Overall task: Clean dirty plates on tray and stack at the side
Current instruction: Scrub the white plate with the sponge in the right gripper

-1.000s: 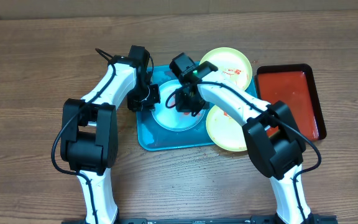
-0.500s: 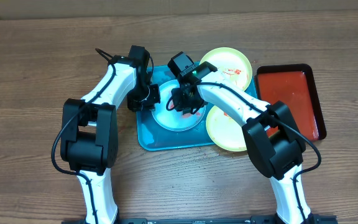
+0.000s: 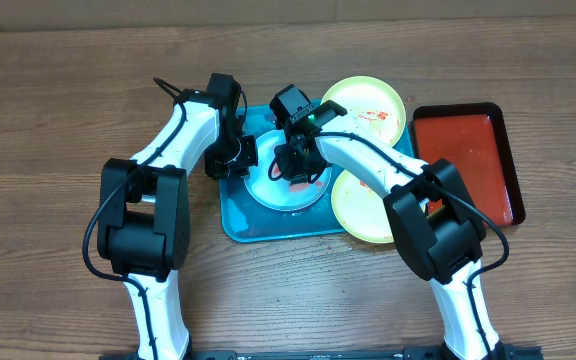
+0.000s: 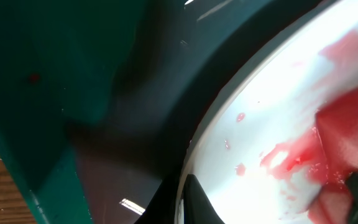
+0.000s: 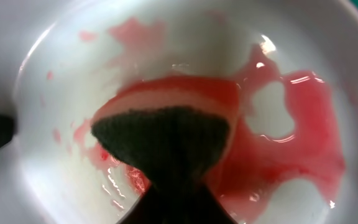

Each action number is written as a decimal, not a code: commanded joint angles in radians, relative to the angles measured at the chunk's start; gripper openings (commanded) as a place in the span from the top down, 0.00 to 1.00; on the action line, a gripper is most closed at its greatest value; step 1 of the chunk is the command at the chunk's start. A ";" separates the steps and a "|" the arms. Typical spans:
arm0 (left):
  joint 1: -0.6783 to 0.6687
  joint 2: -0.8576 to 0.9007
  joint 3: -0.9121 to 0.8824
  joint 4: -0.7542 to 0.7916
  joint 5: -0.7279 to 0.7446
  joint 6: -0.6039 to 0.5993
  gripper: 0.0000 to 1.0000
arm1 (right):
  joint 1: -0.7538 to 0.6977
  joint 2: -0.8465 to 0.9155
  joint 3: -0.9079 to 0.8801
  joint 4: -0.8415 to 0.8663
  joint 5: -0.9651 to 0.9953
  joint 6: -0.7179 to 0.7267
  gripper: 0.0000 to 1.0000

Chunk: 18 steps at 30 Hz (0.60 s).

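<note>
Toward the left end of the tray [image 3: 236,225], the rim of the sauce-smeared whitish plate [image 3: 268,188] lying in it is pinched by the left gripper [image 3: 240,156], a red-soaked sponge [image 5: 166,134] is pressed onto that plate by the clamped right gripper [image 3: 296,162], and two yellow-green plates [image 3: 368,105] are seen at the tray's right edge.

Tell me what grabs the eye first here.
The red sauce smeared across the whitish plate stands out most, with a pink, dark-faced sponge in the right gripper pressed into it. That plate sits on the turquoise tray mid-table. Two yellow-green plates lie at the tray's right side, with a red tray beyond them.
</note>
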<state>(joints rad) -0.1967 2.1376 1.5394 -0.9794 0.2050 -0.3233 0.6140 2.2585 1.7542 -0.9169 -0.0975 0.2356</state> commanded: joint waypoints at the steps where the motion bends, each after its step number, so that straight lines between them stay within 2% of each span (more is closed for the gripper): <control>1: -0.008 0.044 -0.029 0.009 -0.048 -0.020 0.96 | -0.006 0.031 0.023 0.014 -0.014 0.016 0.96; 6: -0.008 0.044 -0.029 0.010 -0.056 -0.014 0.96 | -0.034 0.031 0.026 0.015 0.083 0.162 0.96; 18: -0.008 0.044 -0.029 0.009 -0.056 -0.013 0.96 | -0.066 0.031 0.050 0.024 0.122 0.203 0.96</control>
<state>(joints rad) -0.1967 2.1376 1.5394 -0.9787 0.2050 -0.3233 0.5568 2.2646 1.7729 -0.8997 -0.0364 0.4133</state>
